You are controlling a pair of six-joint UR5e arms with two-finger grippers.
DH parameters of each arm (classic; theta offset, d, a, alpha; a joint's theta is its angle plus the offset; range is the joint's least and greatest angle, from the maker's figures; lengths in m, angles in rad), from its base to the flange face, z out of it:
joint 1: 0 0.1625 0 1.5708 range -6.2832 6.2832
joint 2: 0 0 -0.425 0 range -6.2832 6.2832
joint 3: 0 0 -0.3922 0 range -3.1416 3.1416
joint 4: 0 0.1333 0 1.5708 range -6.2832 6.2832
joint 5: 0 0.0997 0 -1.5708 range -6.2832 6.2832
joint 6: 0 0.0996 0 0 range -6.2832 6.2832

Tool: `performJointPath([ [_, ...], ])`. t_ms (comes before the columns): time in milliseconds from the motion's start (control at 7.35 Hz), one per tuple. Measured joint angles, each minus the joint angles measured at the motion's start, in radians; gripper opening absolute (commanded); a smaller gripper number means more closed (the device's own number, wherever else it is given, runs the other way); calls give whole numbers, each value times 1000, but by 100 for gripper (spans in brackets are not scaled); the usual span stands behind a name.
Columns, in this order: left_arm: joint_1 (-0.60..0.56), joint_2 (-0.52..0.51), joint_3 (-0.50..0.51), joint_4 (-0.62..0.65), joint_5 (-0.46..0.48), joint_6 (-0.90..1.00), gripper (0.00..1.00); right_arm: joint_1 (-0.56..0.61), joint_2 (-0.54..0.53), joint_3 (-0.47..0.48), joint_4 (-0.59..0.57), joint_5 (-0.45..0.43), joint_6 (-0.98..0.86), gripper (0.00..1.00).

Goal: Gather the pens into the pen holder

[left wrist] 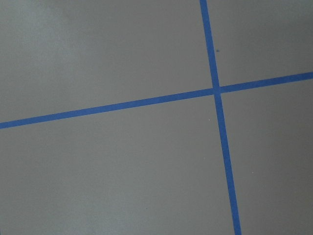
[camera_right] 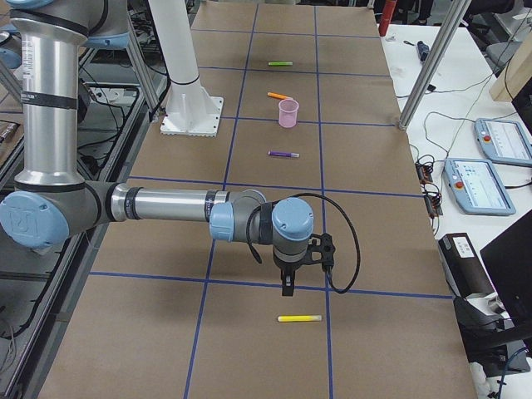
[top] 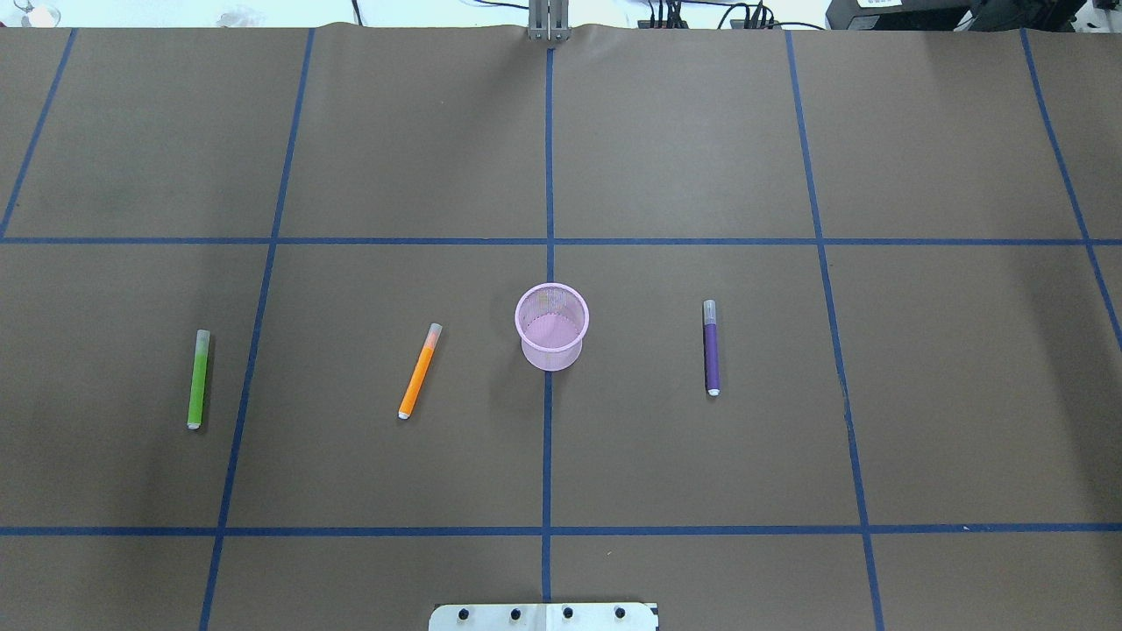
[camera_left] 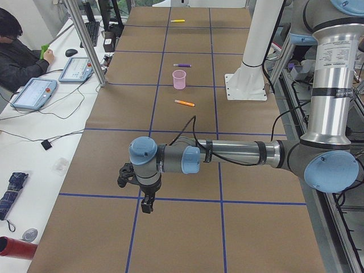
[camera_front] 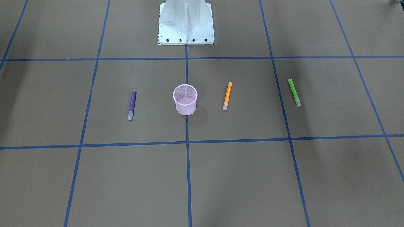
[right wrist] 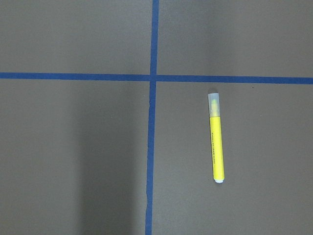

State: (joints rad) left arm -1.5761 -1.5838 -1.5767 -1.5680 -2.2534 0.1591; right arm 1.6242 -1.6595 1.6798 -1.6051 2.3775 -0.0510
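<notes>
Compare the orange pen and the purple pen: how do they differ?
Colour: the orange pen has an orange barrel, the purple pen a purple one.
Side: orange lies on the robot's left of the pen holder, purple on its right.
Pose: orange lies slanted to the blue centre line, purple nearly parallel to it.
Shared: both lie flat on the table outside the holder, whitish caps pointing away from the robot.

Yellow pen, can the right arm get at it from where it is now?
Probably yes. The yellow pen lies flat in the open, and the right gripper hangs close by with nothing between them.
</notes>
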Motion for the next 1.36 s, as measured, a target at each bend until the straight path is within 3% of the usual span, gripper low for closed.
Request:
performJointPath([
  [1360, 56, -21, -21, -133, -13, -15, 100, -4, 38, 21, 4, 9, 33, 100],
])
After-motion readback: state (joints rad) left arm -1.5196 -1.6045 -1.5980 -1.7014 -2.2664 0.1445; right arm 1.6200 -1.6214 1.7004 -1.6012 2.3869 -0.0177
